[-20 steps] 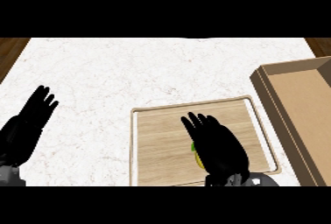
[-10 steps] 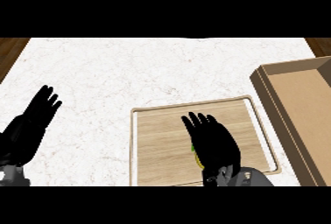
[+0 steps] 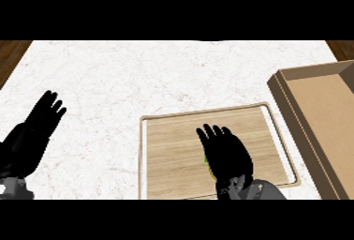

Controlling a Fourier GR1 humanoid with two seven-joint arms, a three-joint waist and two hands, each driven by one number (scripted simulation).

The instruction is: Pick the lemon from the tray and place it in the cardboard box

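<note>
Taking the wooden tray (image 3: 173, 154) as the landmark, the robot's left hand (image 3: 34, 133) shows well to the left of it, near the lower left edge of the view, resting over the white marbled surface (image 3: 159, 75) with its fingers (image 3: 50, 104) straight, pointing up and away, and holding nothing. The tray itself sits on the surface toward the lower middle, a pale plank board with a raised light rim. Over the tray's right-hand half lies the right hand (image 3: 227, 157), palm down, coming in from the lower edge on its grey forearm (image 3: 259, 191); its fingers (image 3: 214, 136) are stretched out flat and close together, not curled round anything. The lemon (image 3: 207, 161) is on the tray under this hand, almost wholly hidden, with only a thin yellow-green sliver peeking out at the hand's left edge; whether the palm touches it cannot be told. Just to the right of the tray, close beside its rim, stands the cardboard box (image 3: 304, 98), open at the top, its brown walls running down along the right edge of the view.
</note>
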